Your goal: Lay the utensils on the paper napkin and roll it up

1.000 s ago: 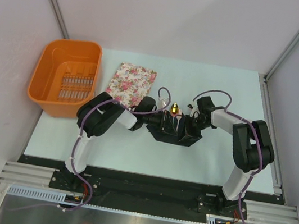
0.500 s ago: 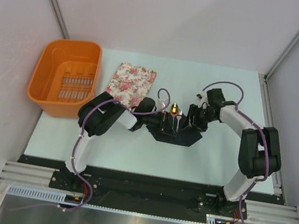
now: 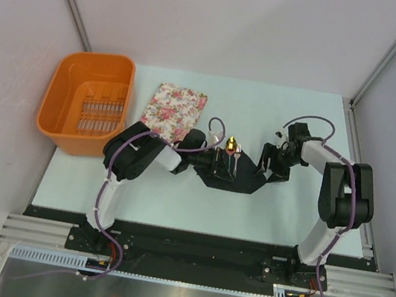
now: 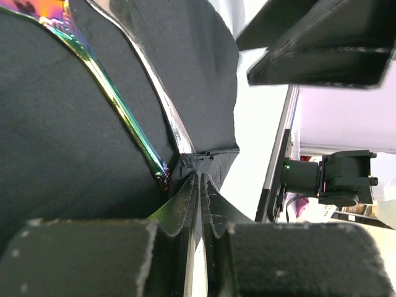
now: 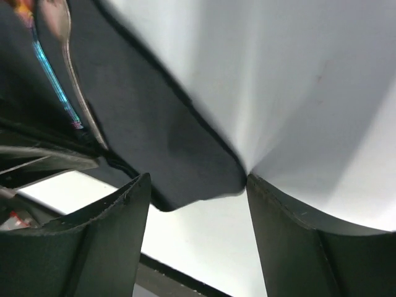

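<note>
The black paper napkin [image 3: 237, 179] lies on the table between my two grippers. On it lie the utensils [image 3: 232, 154]: a gold spoon head and a small fork with slim handles. My left gripper [image 3: 213, 163] is shut at the middle of the napkin; in the left wrist view its tips [image 4: 199, 178] pinch a fold of the napkin [image 4: 55, 142] beside a shiny handle [image 4: 127, 117]. My right gripper [image 3: 272, 163] is open at the napkin's right corner. In the right wrist view the napkin corner [image 5: 179, 154] lies loose between the spread fingers [image 5: 117, 216], with the utensil handles [image 5: 59, 86] beyond.
A pink-and-white floral cloth [image 3: 175, 109] lies behind the left arm. An orange basket [image 3: 89, 101] stands at the far left of the table. The table's right rail [image 3: 360, 174] runs close to the right arm.
My right gripper has drawn back to the right, from over the napkin to its right corner. The left gripper has stayed at the middle of the napkin.
</note>
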Controlling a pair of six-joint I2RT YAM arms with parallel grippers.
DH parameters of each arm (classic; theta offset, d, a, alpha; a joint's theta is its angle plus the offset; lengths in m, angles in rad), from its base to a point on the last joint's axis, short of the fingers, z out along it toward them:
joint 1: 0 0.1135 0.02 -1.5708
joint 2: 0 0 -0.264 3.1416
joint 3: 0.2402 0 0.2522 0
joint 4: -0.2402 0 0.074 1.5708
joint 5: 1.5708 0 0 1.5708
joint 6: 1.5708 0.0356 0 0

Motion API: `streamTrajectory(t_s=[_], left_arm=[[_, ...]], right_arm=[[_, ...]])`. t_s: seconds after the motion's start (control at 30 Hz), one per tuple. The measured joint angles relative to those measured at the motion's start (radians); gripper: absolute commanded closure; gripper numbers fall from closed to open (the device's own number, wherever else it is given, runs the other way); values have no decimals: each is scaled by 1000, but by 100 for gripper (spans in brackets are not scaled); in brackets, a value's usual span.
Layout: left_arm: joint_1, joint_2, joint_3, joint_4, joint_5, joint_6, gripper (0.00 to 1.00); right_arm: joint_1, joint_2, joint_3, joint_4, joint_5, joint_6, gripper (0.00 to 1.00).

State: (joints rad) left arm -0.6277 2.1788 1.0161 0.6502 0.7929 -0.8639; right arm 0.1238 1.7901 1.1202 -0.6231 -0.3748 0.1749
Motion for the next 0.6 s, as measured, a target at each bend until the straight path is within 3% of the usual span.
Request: streamTrajectory(t_s=[0.6], left_arm=[[1,0,0,-6,0,1,91]], right_arm=[[-13,89,-43,70,-383,60,42]])
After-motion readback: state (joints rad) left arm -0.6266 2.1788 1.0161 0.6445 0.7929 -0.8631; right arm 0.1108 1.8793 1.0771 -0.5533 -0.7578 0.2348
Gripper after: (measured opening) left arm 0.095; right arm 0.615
